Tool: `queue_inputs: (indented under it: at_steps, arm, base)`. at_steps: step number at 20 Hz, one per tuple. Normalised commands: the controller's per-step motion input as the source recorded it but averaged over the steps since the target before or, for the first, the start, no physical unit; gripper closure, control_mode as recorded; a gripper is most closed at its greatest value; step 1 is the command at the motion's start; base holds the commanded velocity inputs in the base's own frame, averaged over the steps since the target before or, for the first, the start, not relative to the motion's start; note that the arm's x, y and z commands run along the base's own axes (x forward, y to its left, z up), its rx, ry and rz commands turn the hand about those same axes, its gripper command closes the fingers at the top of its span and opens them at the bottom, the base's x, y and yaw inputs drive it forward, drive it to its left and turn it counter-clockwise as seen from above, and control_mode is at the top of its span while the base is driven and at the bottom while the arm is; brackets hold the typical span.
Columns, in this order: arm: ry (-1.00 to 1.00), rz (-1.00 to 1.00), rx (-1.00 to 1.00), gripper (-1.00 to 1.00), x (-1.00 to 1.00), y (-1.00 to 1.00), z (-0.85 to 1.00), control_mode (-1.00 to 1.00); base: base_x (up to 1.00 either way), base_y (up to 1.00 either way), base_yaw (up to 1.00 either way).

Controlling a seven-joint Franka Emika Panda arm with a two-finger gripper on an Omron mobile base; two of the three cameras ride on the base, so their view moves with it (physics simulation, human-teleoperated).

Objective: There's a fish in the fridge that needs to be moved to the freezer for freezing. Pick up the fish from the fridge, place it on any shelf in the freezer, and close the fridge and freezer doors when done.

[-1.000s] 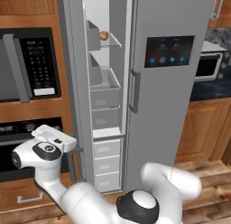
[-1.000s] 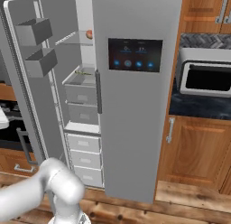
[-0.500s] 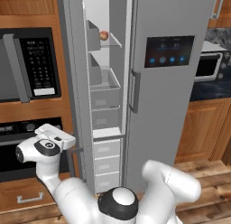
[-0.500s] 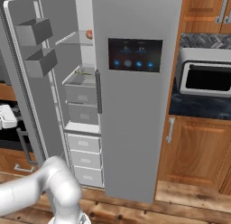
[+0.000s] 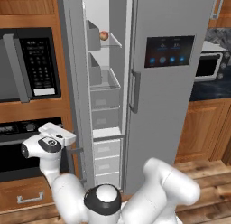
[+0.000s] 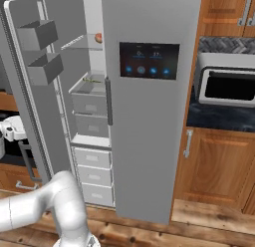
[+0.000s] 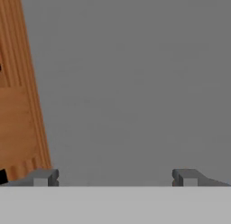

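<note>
fingers (image 7: pixel 43 178) are standing spread as wide as they go and holding nothing, facing a flat grey panel with wood cabinet (image 7: pixel 16 96) at its left edge. i am reading that panel as the outer face of the freezer door (image 5: pixel 74 78), which is hanging open at the left with the gripper (image 5: pixel 74 151) low beside its edge. moving right, the freezer (image 5: pixel 106 105) is showing its shelves, bins and drawers (a small reddish item (image 5: pixel 103 35) is sitting on an upper shelf, and i cannot tell what it is). further right, the fridge door (image 5: pixel 176 83) is sitting closed. i am judging only one thing left: closing the freezer door.
</note>
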Motion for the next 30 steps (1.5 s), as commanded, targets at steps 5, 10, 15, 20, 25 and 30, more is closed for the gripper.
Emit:
queue_inputs:
  at_steps: [5, 10, 15, 20, 25, 30]
  arm:
    - [-0.01, -0.02, -0.01, -1.00, 0.14, 0.02, -0.09, -1.00]
    - [-0.05, -0.11, 0.00, -1.00, 0.00, -0.45, 0.00, -1.00]
    - [-0.07, -0.12, 0.01, -1.00, 0.03, -0.73, 0.00, -1.00]
    - [-0.08, -0.09, 0.03, -1.00, 0.07, -0.76, 0.00, -1.00]
    - [-0.06, -0.05, 0.04, -1.00, 0.25, -0.74, 0.00, -1.00]
    - [-0.03, -0.02, 0.04, -1.00, 0.33, -0.64, 0.00, -1.00]
  base:
    - [0.00, 0.00, 0.00]
    - [0.00, 0.00, 0.00]
    - [0.00, 0.00, 0.00]
    - [0.00, 0.00, 0.00]
    - [0.00, 0.00, 0.00]
    - [0.00, 0.00, 0.00]
